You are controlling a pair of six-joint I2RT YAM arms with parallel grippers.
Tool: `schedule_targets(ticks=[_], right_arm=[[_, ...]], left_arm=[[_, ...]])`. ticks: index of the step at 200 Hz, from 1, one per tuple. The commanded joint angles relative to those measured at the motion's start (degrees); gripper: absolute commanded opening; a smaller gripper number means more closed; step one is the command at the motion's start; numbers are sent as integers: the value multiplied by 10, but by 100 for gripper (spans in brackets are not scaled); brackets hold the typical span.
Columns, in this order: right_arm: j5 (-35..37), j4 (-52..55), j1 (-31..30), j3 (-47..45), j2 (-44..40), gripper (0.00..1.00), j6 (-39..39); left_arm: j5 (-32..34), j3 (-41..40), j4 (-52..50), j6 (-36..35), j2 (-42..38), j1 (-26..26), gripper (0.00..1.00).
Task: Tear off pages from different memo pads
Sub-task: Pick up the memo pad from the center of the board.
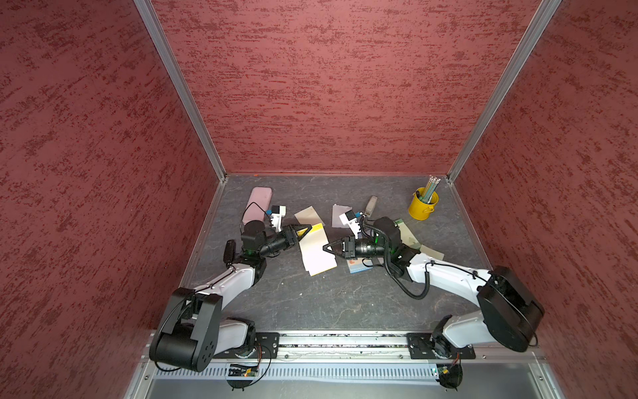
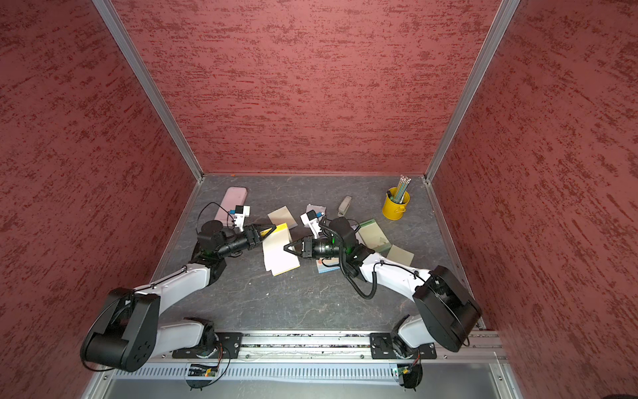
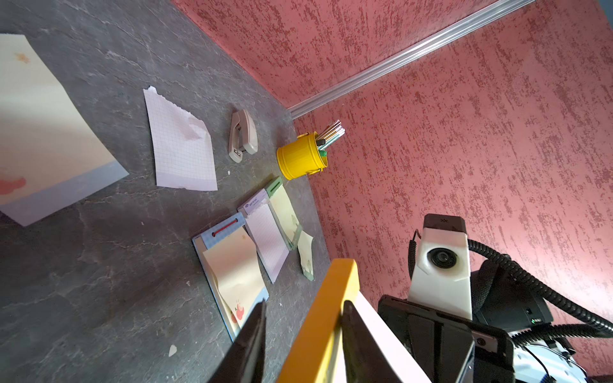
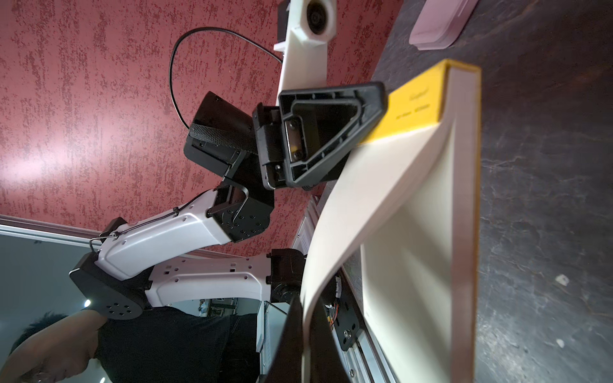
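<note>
— What lay furthest left of the yellow-topped cream paper memo pad (image 4: 419, 96)?

— A pink rounded case (image 1: 257, 203), well apart from the pad, behind it and to its left. Nearer came the left gripper (image 1: 308, 229), its black jaws set above and below the pad's yellow strip. They were not yet clenched on it.

— And just behind the pad?

— A loose cream paper page with a blue edge (image 1: 308, 215), flat on the grey slate-look tabletop (image 1: 345, 304), near the pad's yellow end.

— The pad's own top sheet?

— The cream top page (image 4: 365, 199) curled up off the pad, joined to it at the yellow strip. Its free edge was pinched in the clamped right gripper (image 1: 325, 247) at the pad's right side.

— Further right?

— Behind the pad and to its right, a ragged-edged lilac squared page (image 3: 182, 149), then a small beige stapler (image 3: 243, 136). Right of the pad lay a blue-topped pad (image 3: 232, 265), a lilac-topped pad (image 3: 267, 238) and a green-topped pad (image 3: 285, 212), close side by side, with a pale green page (image 3: 306, 255) just past them. Farthest right of the pad stood a yellow metal bucket of pencils (image 1: 423, 203).
</note>
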State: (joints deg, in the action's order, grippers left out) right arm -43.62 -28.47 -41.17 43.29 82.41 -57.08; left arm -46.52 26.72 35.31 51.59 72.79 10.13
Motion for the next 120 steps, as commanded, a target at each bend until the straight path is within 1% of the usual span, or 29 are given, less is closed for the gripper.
schedule_targets(ticks=[1,24,56,75,86,93,100,111,120], right_arm=[[-8,-12,5,-7,-13,0,8],[-9,-13,5,-8,-13,0,10],[-6,6,5,-13,-9,0,24],[4,21,7,-22,-6,0,37],[20,52,8,-23,-8,12,59],[37,77,8,-23,-12,17,78],[56,104,8,-22,-18,22,98],[96,157,8,-16,-26,30,136],[141,206,8,-7,-30,35,172]], left_arm=[[-27,16,-21,-16,-12,-8,31],[-31,17,-32,-22,-18,-14,29],[-35,26,-40,-26,-18,-17,16],[-33,34,-55,-35,-20,-19,7],[-30,37,-68,-42,-22,-20,3],[-26,39,-74,-44,-23,-20,0],[-22,42,-98,-48,-24,-20,0],[-19,44,-105,-46,-25,-20,0],[-11,46,-115,-46,-25,-20,0]])
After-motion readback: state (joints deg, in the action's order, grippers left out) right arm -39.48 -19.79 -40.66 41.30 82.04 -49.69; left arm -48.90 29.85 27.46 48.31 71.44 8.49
